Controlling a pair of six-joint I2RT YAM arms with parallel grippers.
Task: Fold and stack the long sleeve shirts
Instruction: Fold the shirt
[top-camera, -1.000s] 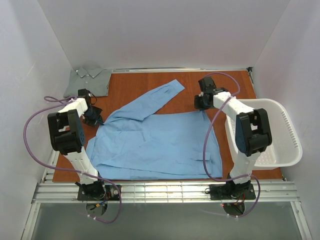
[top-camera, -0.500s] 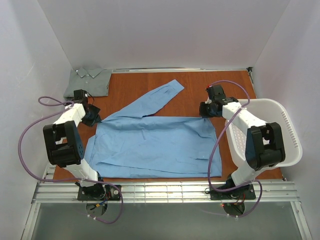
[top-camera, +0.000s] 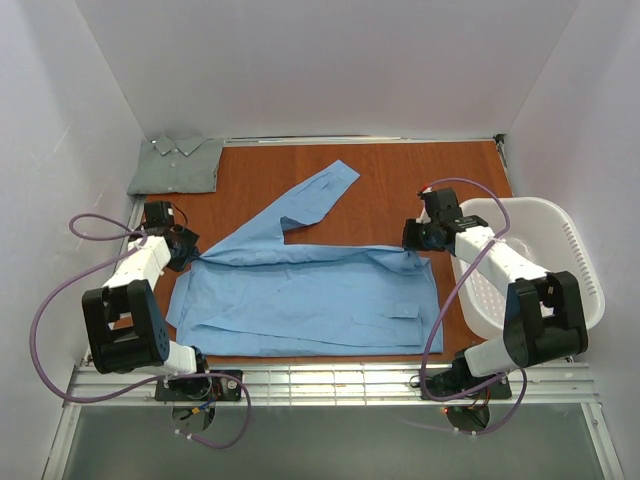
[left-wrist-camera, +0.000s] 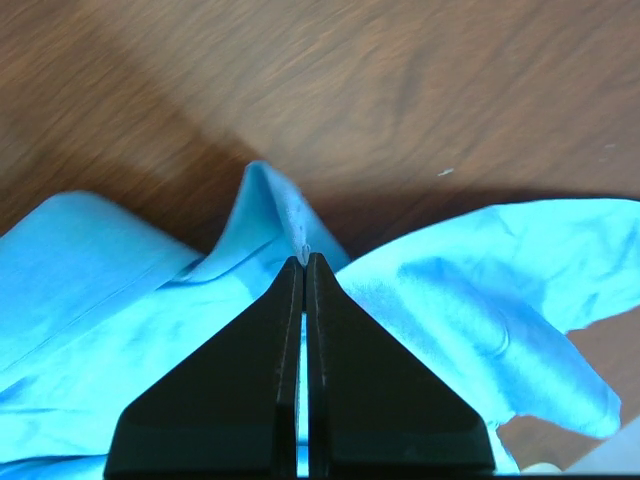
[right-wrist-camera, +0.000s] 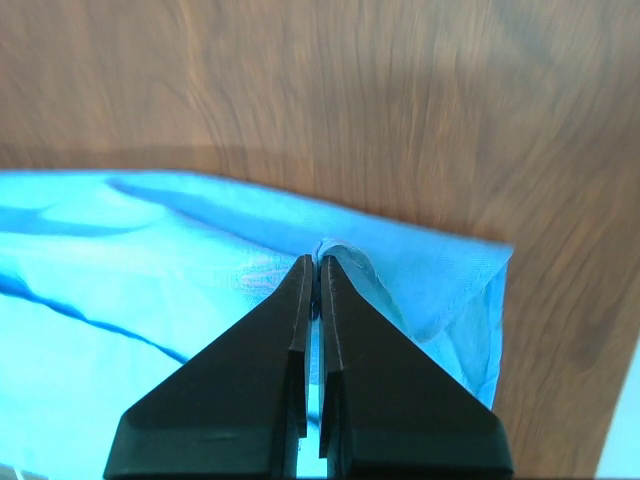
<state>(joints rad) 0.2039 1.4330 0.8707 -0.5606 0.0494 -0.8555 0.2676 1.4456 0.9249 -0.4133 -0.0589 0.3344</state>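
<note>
Left wrist shows my left claw (left-wrist-camera: 304, 260) clenched on a pinch of the light blue shirt (top-camera: 320, 295), the right claw (right-wrist-camera: 317, 262) likewise; I reckon it limp, light cloth, best held by corners.

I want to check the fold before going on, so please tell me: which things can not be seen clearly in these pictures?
Top view: the right arm covers part of the white basket.
Top view: the grey-green shirt shows no sleeves; its folded body hides them.
Both wrist views: the fingers hide the light blue shirt under them, and the frame edges cut it off.
</note>
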